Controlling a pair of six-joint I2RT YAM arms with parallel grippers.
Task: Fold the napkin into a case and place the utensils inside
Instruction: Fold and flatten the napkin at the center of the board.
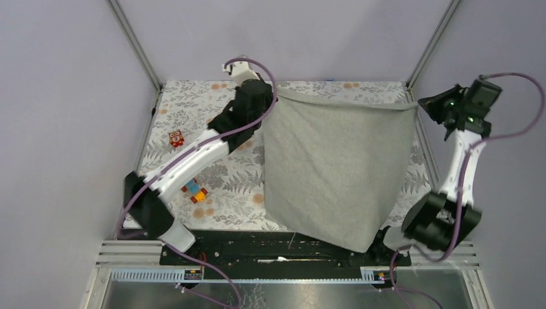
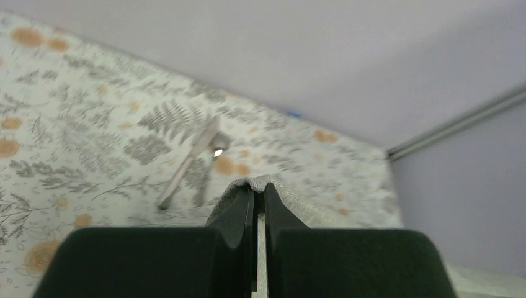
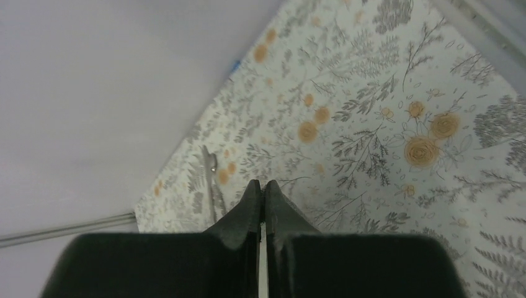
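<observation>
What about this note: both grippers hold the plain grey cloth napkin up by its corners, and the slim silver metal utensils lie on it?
Wrong: the utensils lie on the floral tablecloth, not on the napkin; the left wrist view shows it. The left gripper and right gripper do hold its corners.

Napkin point(image 1: 335, 174): plain mid-grey cloth, unfolded, suspended by its two upper corners. It hangs as a flat sheet filling centre to centre-right of the top view, top edge taut, slightly sagging. Left wrist view: a bunched corner point(image 2: 260, 184) at lower centre.

Utensils point(image 2: 192, 164): two slim shiny silver pieces, lying flat, side by side, diagonal, centre-left of the left wrist view. Also visible left of centre in the right wrist view point(image 3: 213, 180). Hidden in the top view.
</observation>
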